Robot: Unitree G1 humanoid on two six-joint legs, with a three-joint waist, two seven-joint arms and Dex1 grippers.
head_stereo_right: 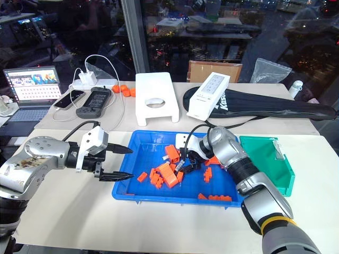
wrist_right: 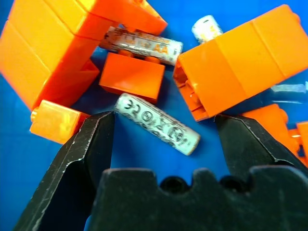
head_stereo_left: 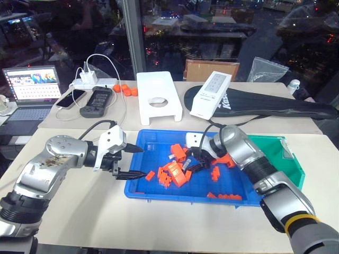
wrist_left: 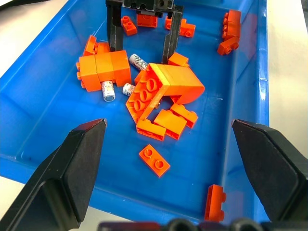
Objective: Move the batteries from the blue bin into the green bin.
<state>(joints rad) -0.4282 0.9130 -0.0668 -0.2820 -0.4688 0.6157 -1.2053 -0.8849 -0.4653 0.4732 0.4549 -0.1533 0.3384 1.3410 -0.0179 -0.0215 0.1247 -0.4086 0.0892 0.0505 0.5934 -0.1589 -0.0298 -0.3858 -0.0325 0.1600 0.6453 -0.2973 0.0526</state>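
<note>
On the pale desk (head_stereo_left: 79, 206) lies the blue bin (head_stereo_left: 139, 188), the largest container, with the smaller green bin (head_stereo_left: 296, 172) touching its right end. Inside the blue bin, orange building blocks (wrist_left: 166, 89) are heaped near the middle, others scattered toward the walls. Among the heap lie the batteries (wrist_right: 157, 123): three small silver-grey cylinders on the blue floor, one between two blocks, one partly beneath a block, one end-on behind. Left claw (head_stereo_left: 129, 161) hovers at the bin's left rim, its fingers spread wide, holding nothing. Right claw (wrist_right: 163, 159) is lowered into the heap, fingers (wrist_right: 86, 159) wide apart on either side of the nearest battery without touching it.
</note>
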